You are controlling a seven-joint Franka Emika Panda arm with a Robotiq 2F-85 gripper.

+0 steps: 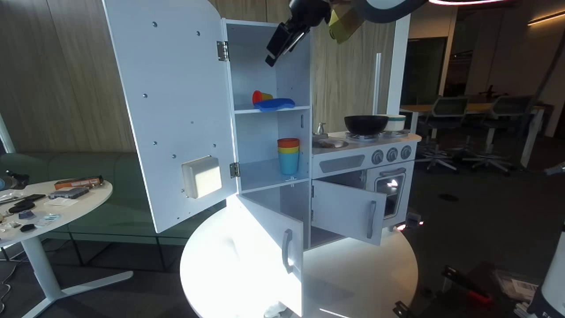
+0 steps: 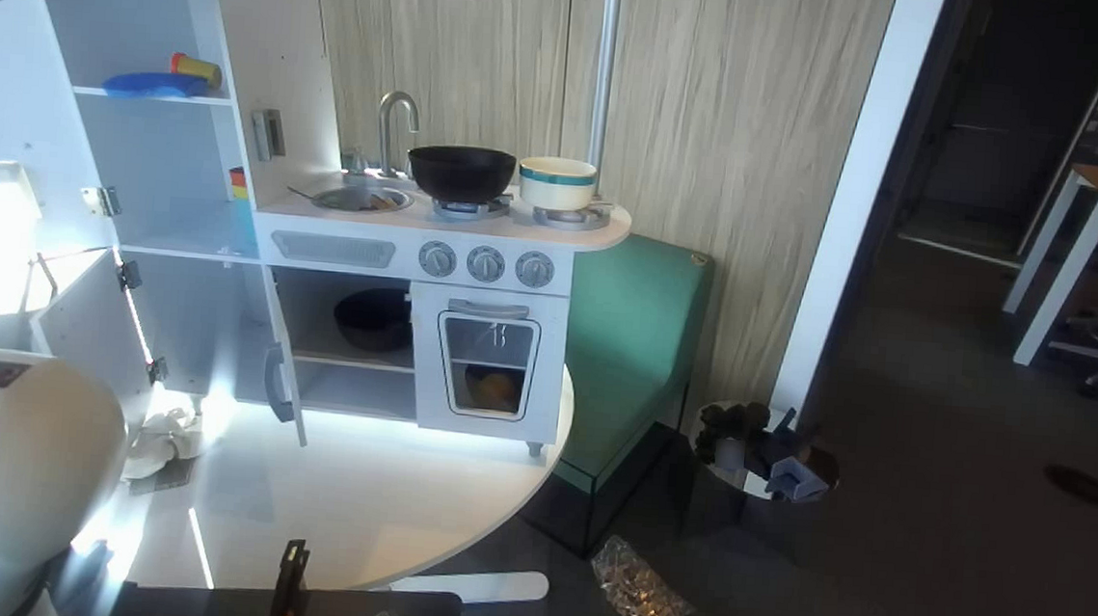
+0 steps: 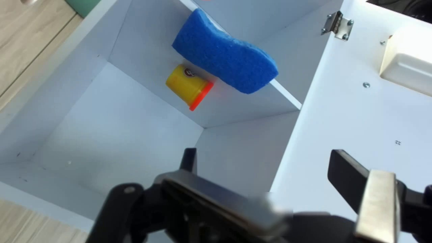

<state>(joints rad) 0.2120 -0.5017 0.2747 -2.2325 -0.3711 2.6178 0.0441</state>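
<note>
Pincer is released: in the wrist view its jaws stand well apart and I see nothing between them. It hangs before the upper compartment of the tall cabinet, higher than the upper shelf, and it appears to touch no object. Nearest to it are two things, both on this shelf: a blue sponge, which reaches over the front edge, and a yellow-and-red tub, which lies on its side behind the sponge. Whether these two touch each other, I cannot tell.

About the progress, I judge as follows. The access is already given: the tall door is swung wide, so the compartment can be reached from the front. The handling itself seems to be only at its beginning, because neither the sponge nor the tub is gripped or lifted; contact with them is not yet made. In the compartment below, the stacked cups stand upright, also untouched. The cabinet rests on a round white table.
</note>
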